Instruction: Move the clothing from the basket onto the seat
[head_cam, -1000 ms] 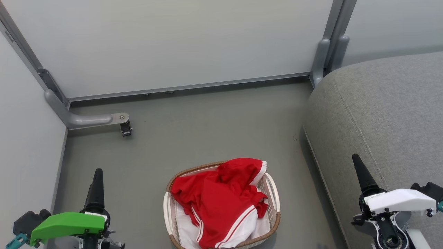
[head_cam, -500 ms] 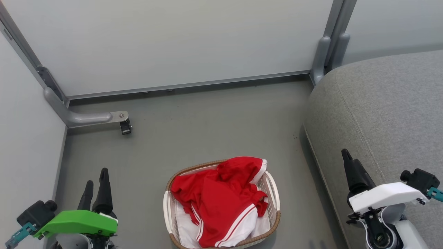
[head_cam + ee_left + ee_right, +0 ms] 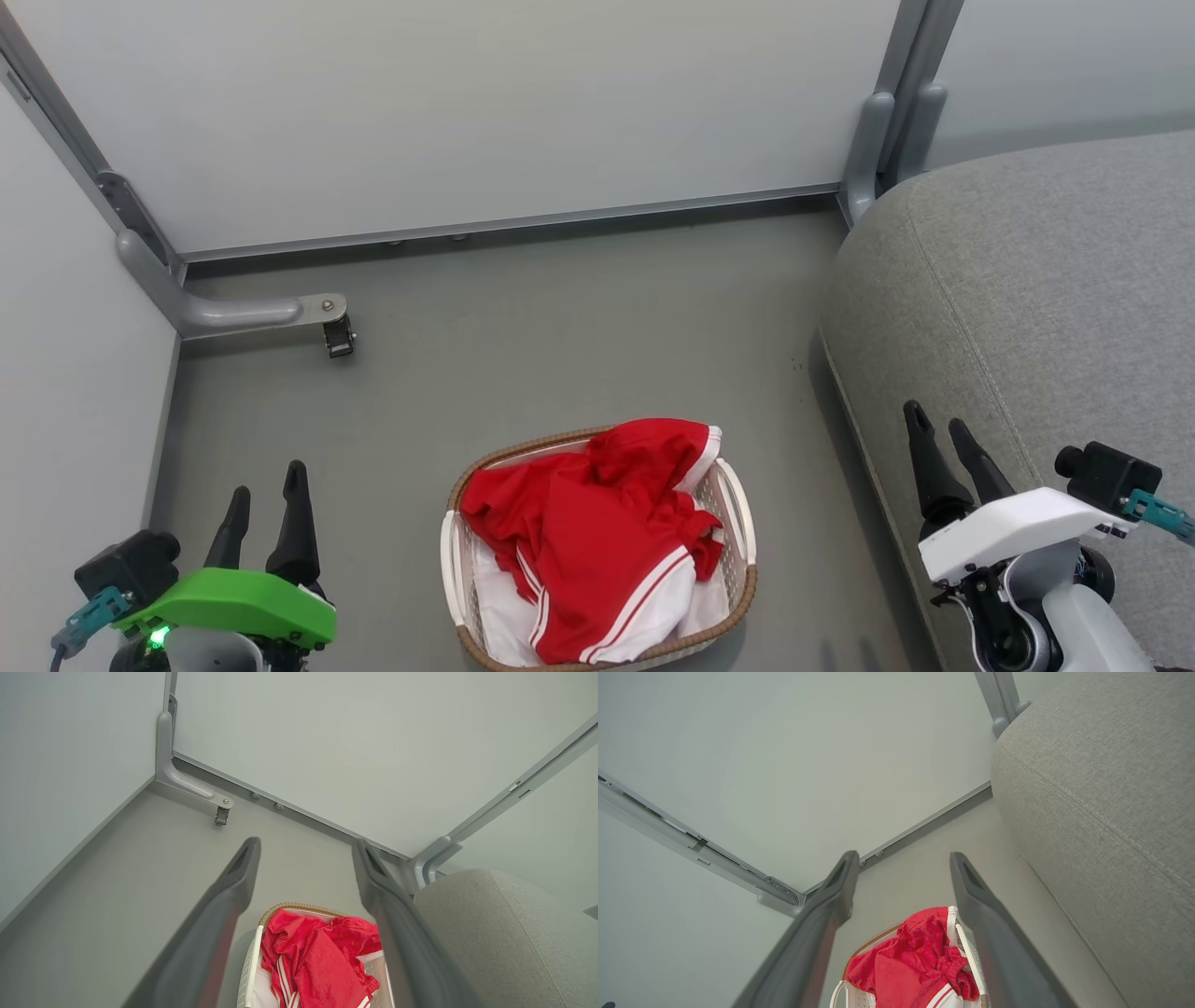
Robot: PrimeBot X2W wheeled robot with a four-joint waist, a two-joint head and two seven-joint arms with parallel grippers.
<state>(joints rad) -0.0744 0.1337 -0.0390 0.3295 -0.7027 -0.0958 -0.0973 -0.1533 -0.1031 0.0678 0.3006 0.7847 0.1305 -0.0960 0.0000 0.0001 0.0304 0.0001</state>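
Red fabric lies heaped in the basket [image 3: 455, 560]: the clothing [image 3: 597, 532] is crumpled into one soft pile that rises above the brown woven-look rim. On the near right of the pile a white band with thin red-and-white stripes [image 3: 653, 588] shows. At the far right a red fold with a white edge drapes over the rim. A plain white liner [image 3: 499, 607] peeks out under the red on the near left side.

The basket stands on the grey floor [image 3: 560, 327] in the near middle of the scene. It sits left of the seat [image 3: 1027, 280], with a strip of bare floor between them. The seat is a large grey upholstered cushion with a rounded edge and a stitched seam, and it takes up the right side.

The left gripper [image 3: 269, 481], under a green shell, is at the near left above the floor, well apart from the basket. Its two dark fingers are spread and hold nothing. The right gripper [image 3: 936, 417], under a white shell, is at the near right over the seat's left edge. Its fingers are likewise parted and empty. In each wrist view the basket and its red load sit low between the two spread fingers.

Pale wall panels [image 3: 467, 112] close the far side and the left side, and a grey bracket with a small caster [image 3: 327, 322] sits at the far left corner.
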